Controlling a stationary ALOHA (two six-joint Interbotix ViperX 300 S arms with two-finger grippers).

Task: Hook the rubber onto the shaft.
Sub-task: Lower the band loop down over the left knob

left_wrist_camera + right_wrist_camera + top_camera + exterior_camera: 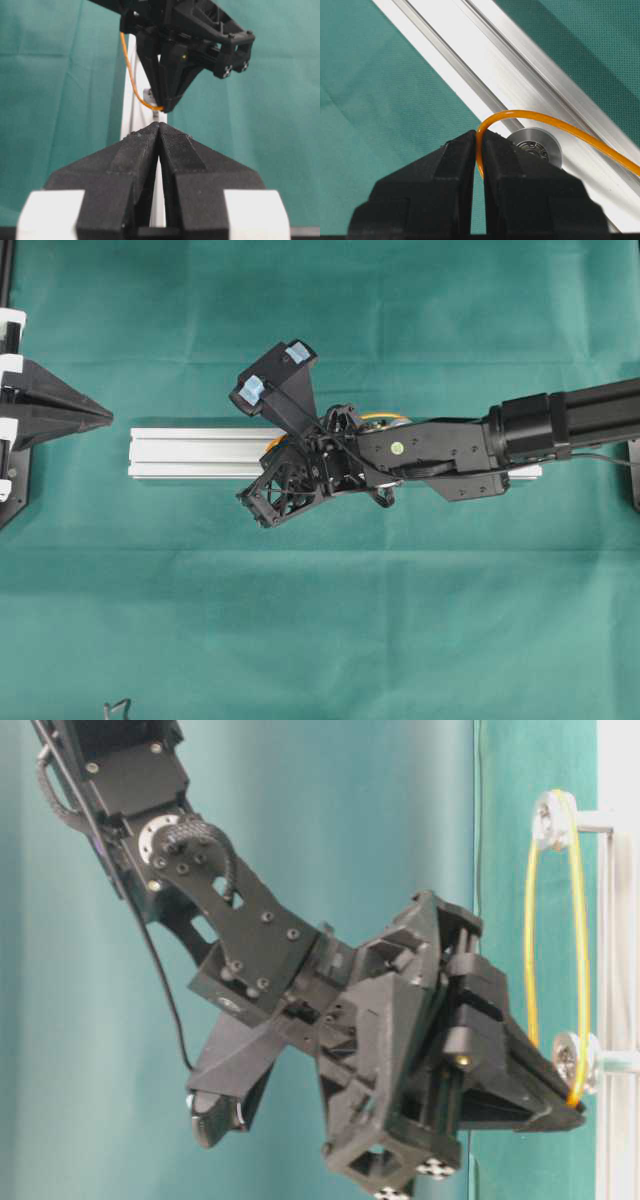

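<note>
Rubber (pixel 530 117) pinched in your right gripper (pixel 479 150), stretched beside the near shaft (pixel 536 148).
Keep tension, ease the loop over it; left fingers (pixel 135 150) rest closed, empty.

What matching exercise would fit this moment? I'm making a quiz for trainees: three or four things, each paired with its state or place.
Things:
1. right gripper
2. left gripper
3. rubber band
4. silver rail

States:
A. shut, holding nothing
B. lying on the green cloth
C. shut on the band
D. stretched between two pulleys

Pairs: 1-C, 2-A, 3-D, 4-B
</note>
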